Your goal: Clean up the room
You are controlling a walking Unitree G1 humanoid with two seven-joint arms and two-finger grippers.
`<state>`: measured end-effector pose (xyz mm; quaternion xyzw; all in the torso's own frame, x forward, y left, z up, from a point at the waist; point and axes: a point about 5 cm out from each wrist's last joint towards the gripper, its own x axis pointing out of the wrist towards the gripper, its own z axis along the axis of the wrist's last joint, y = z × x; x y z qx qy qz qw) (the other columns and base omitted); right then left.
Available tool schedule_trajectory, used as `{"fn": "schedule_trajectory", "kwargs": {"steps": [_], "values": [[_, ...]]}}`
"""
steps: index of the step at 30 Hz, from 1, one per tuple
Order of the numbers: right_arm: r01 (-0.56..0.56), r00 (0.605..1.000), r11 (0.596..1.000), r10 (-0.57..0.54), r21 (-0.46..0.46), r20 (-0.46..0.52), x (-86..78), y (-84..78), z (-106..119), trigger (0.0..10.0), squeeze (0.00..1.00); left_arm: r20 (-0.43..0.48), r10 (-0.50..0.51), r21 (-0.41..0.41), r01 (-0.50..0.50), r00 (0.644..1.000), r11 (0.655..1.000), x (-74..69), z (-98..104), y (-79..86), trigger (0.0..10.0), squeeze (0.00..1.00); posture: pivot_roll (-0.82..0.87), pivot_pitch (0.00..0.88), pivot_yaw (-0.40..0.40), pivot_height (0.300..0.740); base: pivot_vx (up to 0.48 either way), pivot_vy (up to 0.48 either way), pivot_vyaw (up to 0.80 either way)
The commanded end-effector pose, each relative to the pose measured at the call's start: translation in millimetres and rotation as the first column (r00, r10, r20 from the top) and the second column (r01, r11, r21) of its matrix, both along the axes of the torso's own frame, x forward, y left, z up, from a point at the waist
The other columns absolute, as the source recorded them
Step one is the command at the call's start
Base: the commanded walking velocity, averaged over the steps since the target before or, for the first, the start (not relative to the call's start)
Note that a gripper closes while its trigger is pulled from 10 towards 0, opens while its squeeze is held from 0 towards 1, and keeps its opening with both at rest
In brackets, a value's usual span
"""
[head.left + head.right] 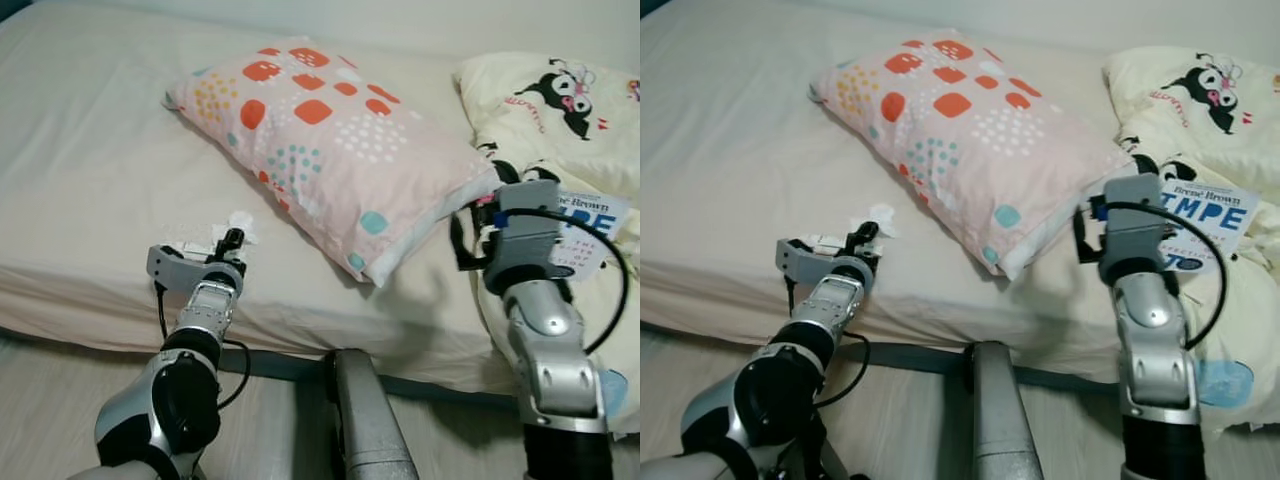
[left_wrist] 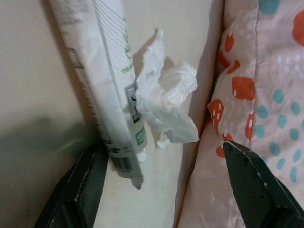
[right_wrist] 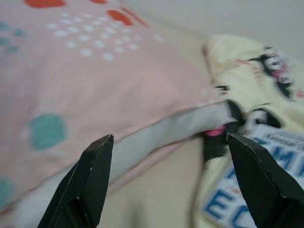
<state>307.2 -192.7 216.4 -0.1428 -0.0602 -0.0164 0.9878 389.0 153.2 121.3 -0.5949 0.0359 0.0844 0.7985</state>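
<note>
L gripper [image 2: 164, 190] spread wide, nothing held, lower left of the head view at the bed [image 1: 80, 190] edge. Crumpled tissue [image 2: 166, 102] and white packet [image 2: 111, 95] lie just ahead of its tips; packet's long axis runs along approach. R gripper [image 3: 171, 185] also open, empty, by pillow [image 1: 330, 140] corner; L arm nearer.

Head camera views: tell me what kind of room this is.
Most likely a bedroom: a bed with a pale sheet, a pink patterned pillow on it, and a cartoon-print blanket bunched beside that.
</note>
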Motion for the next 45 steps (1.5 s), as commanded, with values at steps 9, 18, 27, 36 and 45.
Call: {"fn": "schedule_trajectory", "kwargs": {"steps": [9,18,27,36,45], "values": [[-0.179,0.983,0.977,0.182,0.117,-0.015,-13.3,56.0,8,10.0,0.00,-0.076,0.125,0.224,-0.105,0.989,0.969,-0.5,7,44.9,0.0,0.00,-0.44,0.435,-0.093,0.461,0.000,0.000,0.00],[-0.371,0.927,0.911,0.376,0.180,0.007,6.9,96.8,8,10.0,0.00,-0.052,0.244,0.447,-0.196,0.968,0.873,-4.3,26,92.3,0.0,0.00,-0.36,0.471,-0.087,0.461,0.000,0.000,0.00],[-0.445,0.895,0.875,0.444,0.191,0.046,29.2,112.0,19,10.0,0.00,0.018,0.245,0.555,-0.213,0.969,0.804,-5.4,39,107.2,0.0,0.00,-0.26,0.486,-0.077,0.461,0.000,0.000,0.00],[-0.467,0.884,0.842,0.453,0.272,0.117,55.0,108.3,34,10.0,0.00,0.180,0.037,0.574,-0.135,0.983,0.808,-0.6,49,88.5,0.0,0.00,-0.20,0.484,-0.067,0.461,0.000,0.000,0.00],[-0.656,0.711,0.323,0.568,0.682,0.415,39.5,113.6,49,10.0,0.00,0.506,-0.259,0.480,-0.019,0.823,0.877,-13.3,89,57.1,0.0,0.00,-0.15,0.408,-0.063,0.461,0.000,0.000,0.00]]}}
